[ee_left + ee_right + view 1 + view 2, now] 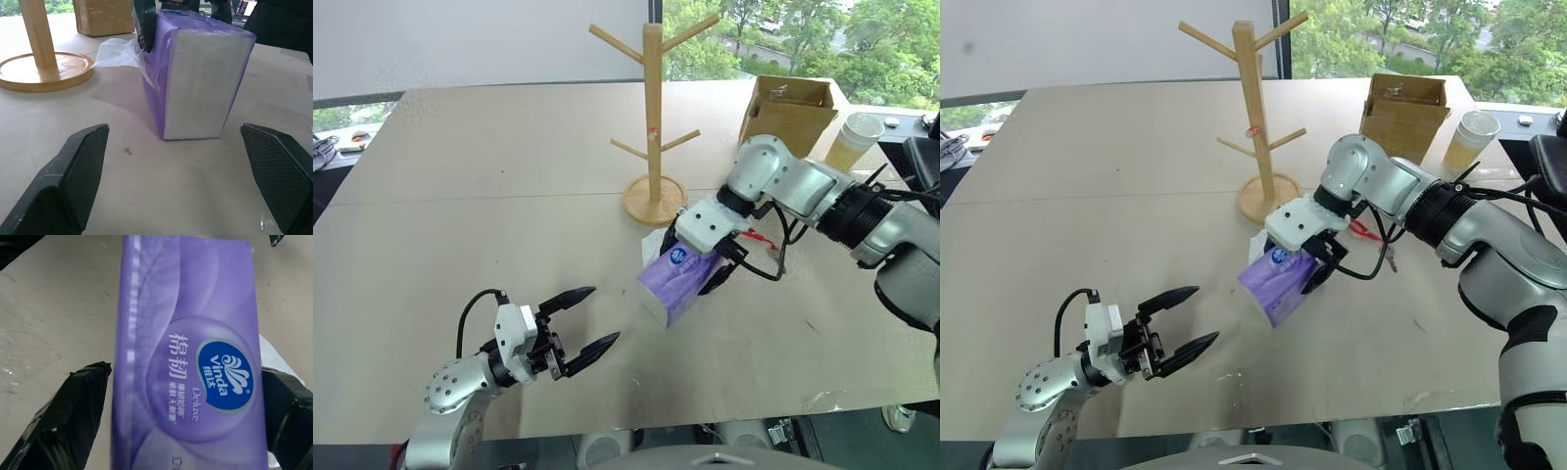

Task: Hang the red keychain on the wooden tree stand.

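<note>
The red keychain (1361,231) lies on the table as a thin red cord, just behind my right wrist and to the right of the wooden tree stand (652,117). None of the stand's pegs carries anything. My right gripper (691,266) points down, still open but closing on the top end of a purple tissue pack (674,286); its fingers (83,406) do not yet press both sides. The pack leans with its lower end on the table. At the near left my left gripper (592,318) is open and level, aimed at the pack (195,83) with nothing between its fingers.
A cardboard box (788,113) and a paper cup (855,142) stand at the far right. A white tissue sticks out of the pack toward the stand's round base (44,73). A tiny screw (128,151) lies on the table near the pack.
</note>
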`<state>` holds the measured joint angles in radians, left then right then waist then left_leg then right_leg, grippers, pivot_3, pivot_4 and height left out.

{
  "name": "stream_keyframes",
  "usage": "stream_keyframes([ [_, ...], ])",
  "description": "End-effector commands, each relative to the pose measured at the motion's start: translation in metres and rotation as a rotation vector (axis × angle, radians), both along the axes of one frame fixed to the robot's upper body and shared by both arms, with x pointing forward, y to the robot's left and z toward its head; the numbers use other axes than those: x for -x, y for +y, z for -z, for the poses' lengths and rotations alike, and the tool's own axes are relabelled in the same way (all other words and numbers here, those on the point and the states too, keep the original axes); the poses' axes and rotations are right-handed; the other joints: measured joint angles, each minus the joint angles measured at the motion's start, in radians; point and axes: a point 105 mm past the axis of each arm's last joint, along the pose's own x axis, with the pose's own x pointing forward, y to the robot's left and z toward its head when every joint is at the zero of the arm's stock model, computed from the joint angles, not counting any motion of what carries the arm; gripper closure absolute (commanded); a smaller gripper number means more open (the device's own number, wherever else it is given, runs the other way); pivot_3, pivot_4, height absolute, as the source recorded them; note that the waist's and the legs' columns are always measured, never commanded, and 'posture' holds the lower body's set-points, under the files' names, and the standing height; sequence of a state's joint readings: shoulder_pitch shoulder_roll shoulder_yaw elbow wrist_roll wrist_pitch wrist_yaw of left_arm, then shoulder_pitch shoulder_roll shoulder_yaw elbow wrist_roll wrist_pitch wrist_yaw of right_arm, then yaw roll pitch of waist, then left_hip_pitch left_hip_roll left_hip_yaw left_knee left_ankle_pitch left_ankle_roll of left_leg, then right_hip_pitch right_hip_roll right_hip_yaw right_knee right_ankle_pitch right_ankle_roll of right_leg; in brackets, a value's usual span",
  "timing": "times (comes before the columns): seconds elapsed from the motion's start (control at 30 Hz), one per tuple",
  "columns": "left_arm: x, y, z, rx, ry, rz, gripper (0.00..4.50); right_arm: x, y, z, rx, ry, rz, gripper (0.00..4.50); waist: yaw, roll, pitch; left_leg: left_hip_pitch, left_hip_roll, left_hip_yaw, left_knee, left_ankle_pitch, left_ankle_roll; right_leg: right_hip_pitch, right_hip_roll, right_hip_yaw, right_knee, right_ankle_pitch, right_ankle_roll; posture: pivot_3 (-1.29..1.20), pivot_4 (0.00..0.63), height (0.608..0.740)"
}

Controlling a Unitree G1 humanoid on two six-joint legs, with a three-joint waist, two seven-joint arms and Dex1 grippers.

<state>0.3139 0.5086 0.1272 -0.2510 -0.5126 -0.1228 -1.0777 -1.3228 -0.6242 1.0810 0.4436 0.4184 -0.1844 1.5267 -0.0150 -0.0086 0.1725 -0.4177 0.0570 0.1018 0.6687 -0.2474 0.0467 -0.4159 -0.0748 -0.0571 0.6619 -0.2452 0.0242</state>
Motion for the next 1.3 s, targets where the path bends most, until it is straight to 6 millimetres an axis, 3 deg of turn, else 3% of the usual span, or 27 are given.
stream_keyframes([
  [0.03,0.002,-0.003,-0.009,-0.003,-0.049,0.01,0.0,0.004,-0.005,-0.009,0.019,0.016,-0.05,1.14,0.0,0.0,0.0,0.0,0.0,0.0,0.0,0.0,0.0,0.0,0.0,0.0,0.0,0.0,0.0,0.0,0.15,0.74],
  [0.13,0.002,-0.004,-0.009,-0.002,-0.048,0.009,0.0,0.003,-0.005,-0.01,0.01,0.017,-0.045,2.51,0.0,0.0,0.0,0.0,0.0,0.0,0.0,0.0,0.0,0.0,0.0,0.0,0.0,0.0,0.0,0.0,0.15,0.74],
  [0.2,0.002,-0.004,-0.009,0.0,-0.048,0.009,0.0,0.003,-0.004,-0.012,-0.006,0.022,-0.038,3.19,0.0,0.0,0.0,0.0,0.0,0.0,0.0,0.0,0.0,0.0,0.0,0.0,0.0,0.0,0.0,0.0,0.15,0.74],
  [0.37,0.0,-0.007,-0.01,0.016,-0.05,-0.002,0.0,-0.001,-0.006,-0.047,-0.187,0.133,0.104,3.19,0.001,0.0,0.0,0.0,0.0,0.0,0.0,0.0,0.0,0.0,0.0,0.0,0.0,0.0,0.0,0.0,0.15,0.74],
  [0.47,-0.001,-0.009,-0.009,0.026,-0.043,0.001,0.0,-0.026,-0.02,-0.079,-0.381,0.198,0.345,3.19,0.002,0.0,0.0,0.0,0.0,-0.001,0.0,0.0,0.0,0.001,-0.004,-0.001,0.0,0.0,0.0,0.0,0.15,0.74],
  [0.57,-0.003,-0.012,-0.009,0.033,-0.04,0.01,0.0,-0.045,-0.035,-0.089,-0.448,0.179,0.515,3.19,0.003,0.0,0.0,0.0,-0.001,-0.001,0.0,0.0,0.0,0.001,-0.005,-0.002,-0.001,0.0,0.0,0.0,0.15,0.74],
  [0.7,-0.01,-0.014,-0.01,0.037,-0.045,0.026,0.0,-0.062,-0.056,-0.089,-0.467,0.129,0.658,3.19,0.001,0.0,0.0,0.0,-0.001,-0.001,0.0,0.0,0.0,0.001,-0.005,-0.001,0.0,0.0,-0.001,0.0,0.15,0.74],
  [0.83,-0.016,-0.014,-0.012,0.037,-0.053,0.028,0.0,-0.074,-0.074,-0.076,-0.425,0.079,0.738,3.19,0.0,0.0,0.0,0.0,-0.001,0.0,-0.001,0.0,0.0,0.001,0.0,-0.001,0.0,0.0,0.0,0.0,0.15,0.74],
  [1.1,-0.016,-0.015,-0.012,0.042,-0.057,0.025,0.0,-0.118,-0.119,-0.058,-0.443,-0.052,1.08,3.19,-0.001,0.0,0.0,0.0,0.0,0.001,0.0,0.0,0.0,0.001,0.002,0.001,0.0,0.0,0.0,0.0,0.15,0.74],
  [1.3,-0.016,-0.016,-0.011,0.043,-0.057,0.025,0.0,-0.129,-0.158,-0.052,-0.422,-0.143,1.235,3.19,-0.001,0.0,0.0,0.0,0.0,0.002,0.0,0.0,0.0,0.0,0.002,0.002,0.0,0.0,0.0,0.0,0.15,0.74],
])
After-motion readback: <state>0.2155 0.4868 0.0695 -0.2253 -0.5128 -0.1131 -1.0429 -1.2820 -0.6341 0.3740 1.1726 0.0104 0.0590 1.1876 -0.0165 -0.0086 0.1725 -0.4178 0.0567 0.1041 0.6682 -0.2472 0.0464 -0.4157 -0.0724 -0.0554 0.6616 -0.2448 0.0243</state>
